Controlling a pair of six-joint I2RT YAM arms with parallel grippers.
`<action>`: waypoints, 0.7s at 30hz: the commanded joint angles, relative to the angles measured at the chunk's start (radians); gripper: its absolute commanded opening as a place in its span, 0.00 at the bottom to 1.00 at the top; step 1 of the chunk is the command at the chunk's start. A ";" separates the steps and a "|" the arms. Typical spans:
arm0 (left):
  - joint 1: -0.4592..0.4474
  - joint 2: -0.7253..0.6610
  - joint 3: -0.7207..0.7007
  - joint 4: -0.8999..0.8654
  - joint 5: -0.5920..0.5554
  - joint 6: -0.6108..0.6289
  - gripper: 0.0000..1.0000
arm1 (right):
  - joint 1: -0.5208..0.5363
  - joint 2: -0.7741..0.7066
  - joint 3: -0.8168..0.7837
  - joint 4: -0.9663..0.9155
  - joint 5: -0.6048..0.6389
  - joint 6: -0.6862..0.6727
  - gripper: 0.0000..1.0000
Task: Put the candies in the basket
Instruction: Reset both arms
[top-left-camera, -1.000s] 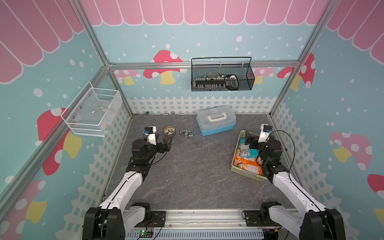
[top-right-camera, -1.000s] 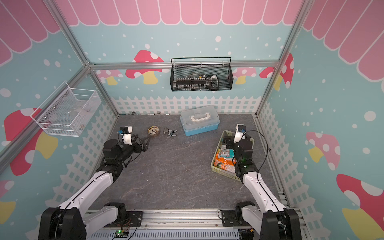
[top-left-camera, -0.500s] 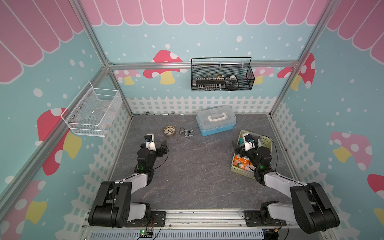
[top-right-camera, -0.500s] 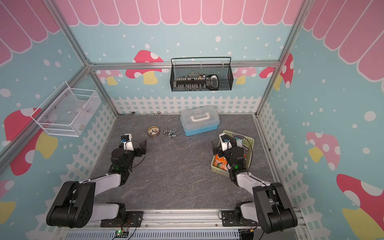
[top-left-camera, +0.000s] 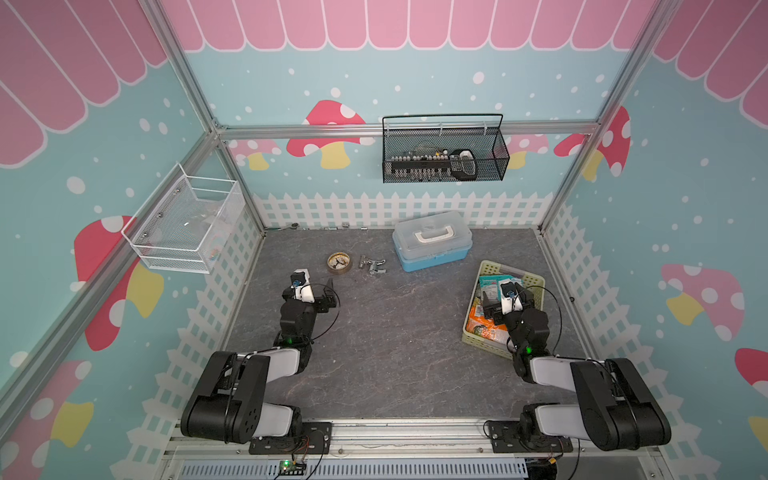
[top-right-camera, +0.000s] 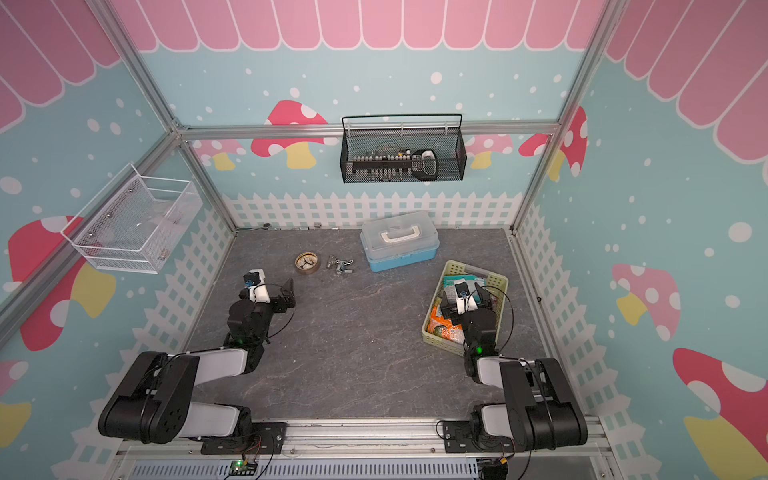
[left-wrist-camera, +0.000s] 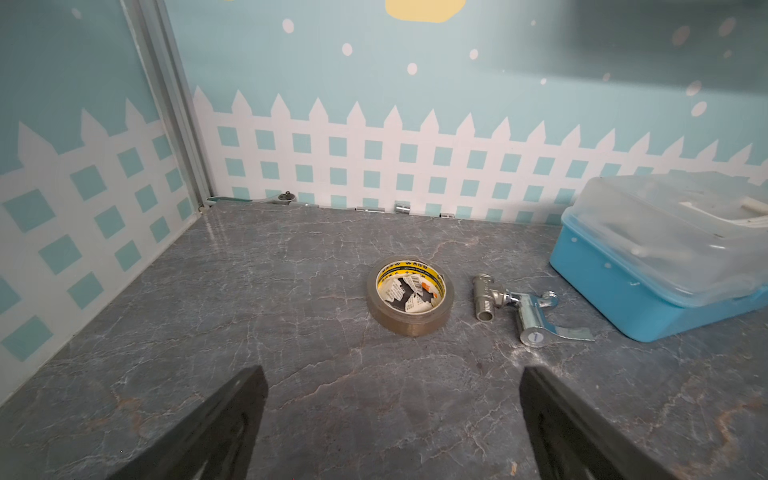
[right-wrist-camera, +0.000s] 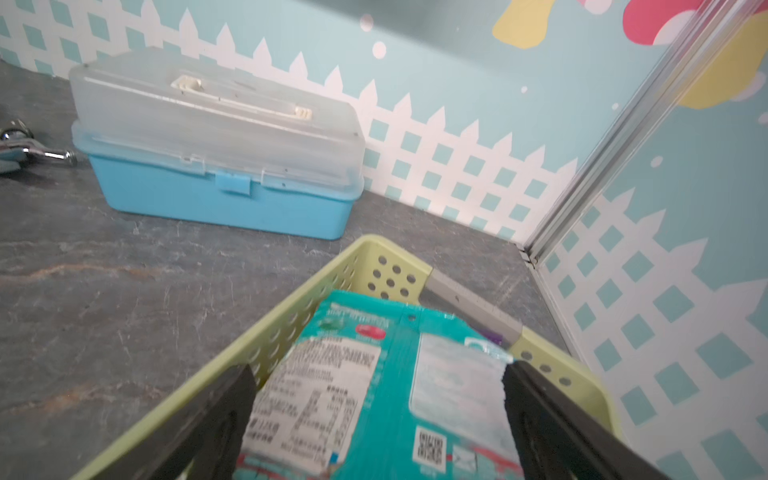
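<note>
Starting at the near edge and working outward. Shows the left pincer (left-wrist-camera: 390, 374) spread wide with nothing between its jaws, low over bare tabletop (left-wrist-camera: 291, 374) on the left. Shows the right pincer (right-wrist-camera: 378, 368) just as wide and gripping nothing, hanging over the basket (top-left-camera: 512, 269) on the right. Puts the candies (top-left-camera: 478, 322) inside that basket: orange bags (top-right-camera: 441, 321) toward its near end, a teal bag (right-wrist-camera: 395, 353) with a white label toward its far end. Finds no candy bag anywhere on the open tabletop in both top views, so judges the task done or very nearly so, with at most a retreat of the pincers left. Cannot count the bags: covered in part by the right pincer's own body from above, cut off and blurred in the right wrist view. Catches only a sliver of purple (right-wrist-camera: 492, 334) at the far rim, too small to name. Farther out, passes a tape roll (left-wrist-camera: 409, 295), a metal valve (left-wrist-camera: 515, 307) and a blue box (top-left-camera: 432, 247), none part of the job.
</note>
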 joint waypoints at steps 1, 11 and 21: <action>-0.002 -0.028 -0.023 0.021 -0.007 -0.005 0.99 | -0.040 0.047 -0.030 0.206 -0.091 0.036 0.99; 0.001 -0.086 -0.109 0.128 -0.073 -0.040 0.99 | -0.085 0.149 -0.108 0.431 -0.140 0.071 0.99; 0.004 0.109 -0.097 0.298 0.047 0.056 0.99 | -0.089 0.153 -0.042 0.334 -0.119 0.089 0.99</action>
